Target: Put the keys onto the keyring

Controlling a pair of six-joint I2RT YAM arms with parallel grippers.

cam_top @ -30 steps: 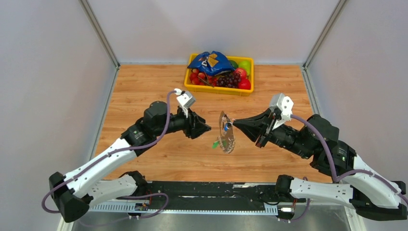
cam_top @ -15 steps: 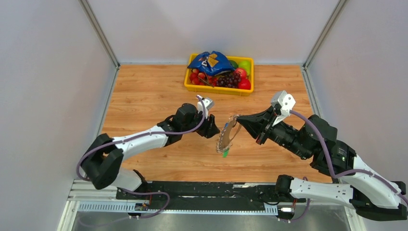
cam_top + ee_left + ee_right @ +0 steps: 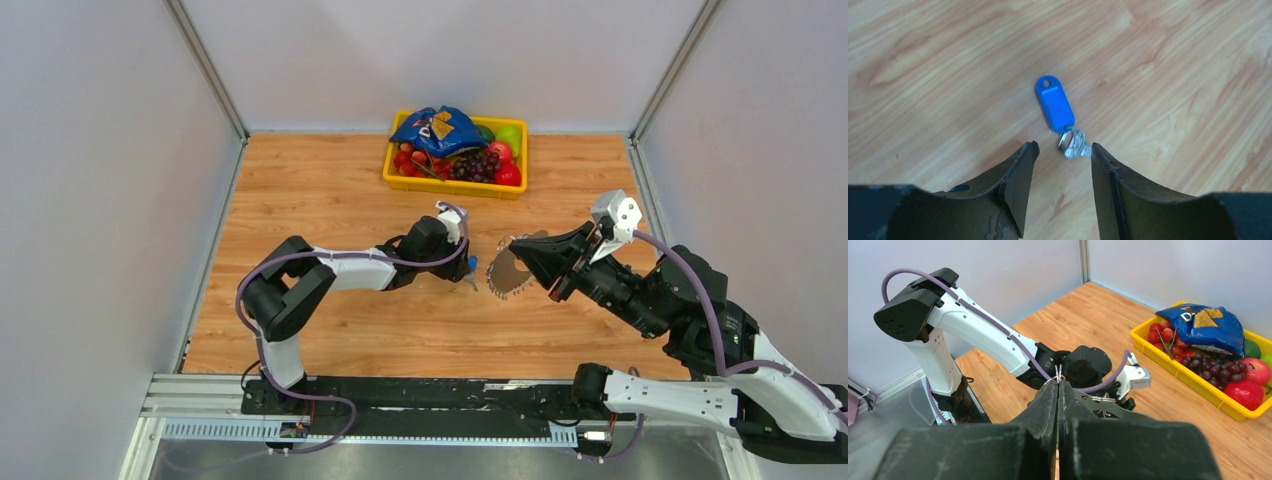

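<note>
A key with a blue plastic head (image 3: 1054, 102) and a short silver blade (image 3: 1074, 144) lies flat on the wooden table; it also shows in the top view (image 3: 472, 266). My left gripper (image 3: 1063, 148) is open and low over it, the silver blade just ahead of the fingertips and touching neither. My right gripper (image 3: 520, 254) is shut on the keyring (image 3: 509, 277), a thin hoop fringed with small silver keys, held above the table to the right of the blue key. In the right wrist view the hoop's wire (image 3: 1058, 374) shows at the shut fingertips. No green key is visible.
A yellow tray (image 3: 398, 180) with fruit and a blue snack bag (image 3: 438, 128) stands at the back middle of the table. Grey walls close in the left, right and back sides. The left arm (image 3: 330, 268) lies stretched low across the table.
My left arm has reached right and down to the table, its gripper now over the blue key. My right gripper has drawn the keyring to the right and the hoop has swung.
</note>
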